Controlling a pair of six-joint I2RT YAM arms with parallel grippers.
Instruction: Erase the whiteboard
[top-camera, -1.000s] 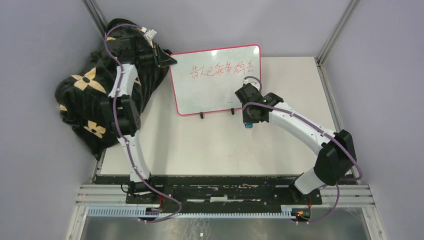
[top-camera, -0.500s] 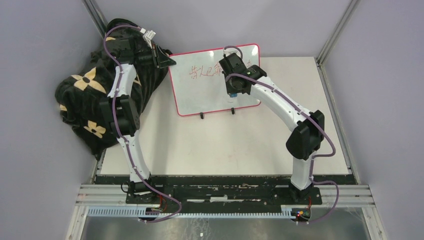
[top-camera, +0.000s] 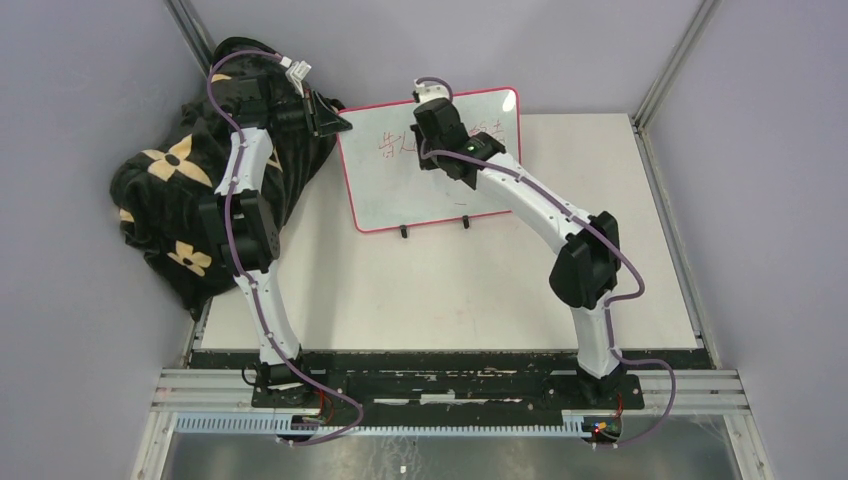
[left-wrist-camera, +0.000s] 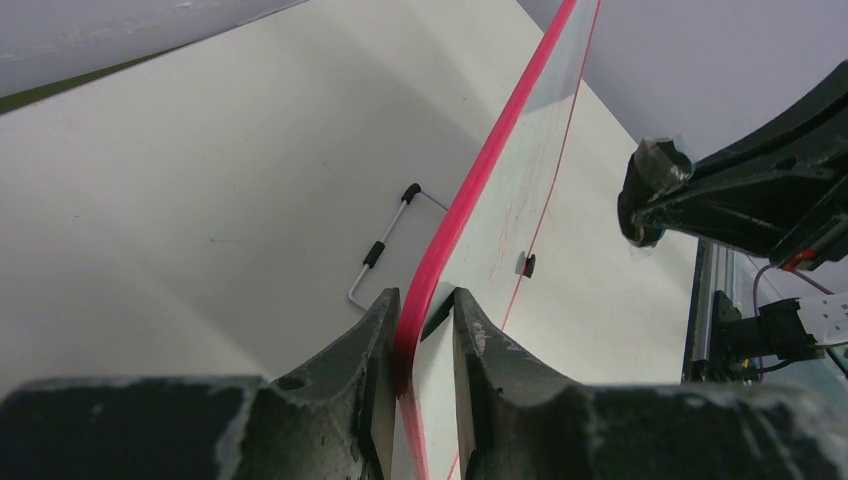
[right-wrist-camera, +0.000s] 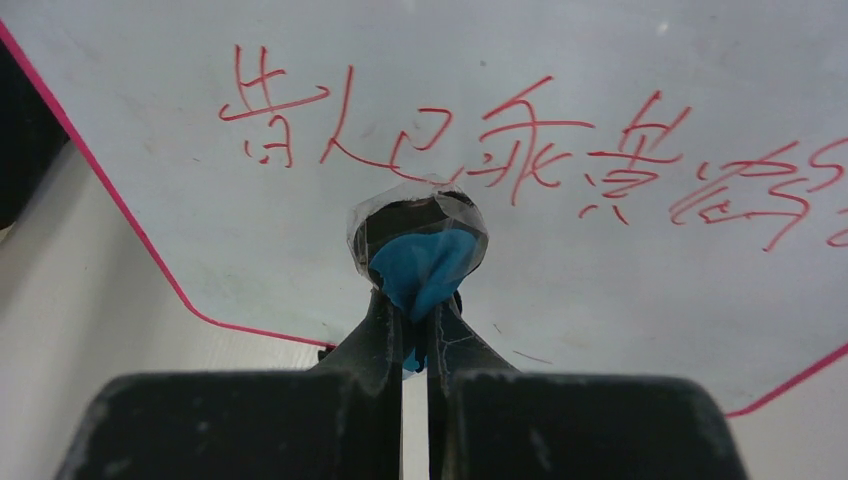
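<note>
The red-framed whiteboard (top-camera: 390, 192) stands propped at a tilt, red writing across its upper part

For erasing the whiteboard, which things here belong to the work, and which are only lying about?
Belong to the job: whiteboard with its red writing; blue eraser, held in the right gripper; left gripper, clamping the board's edge.
Lying about: black flowered cloth, left of the table.
</note>
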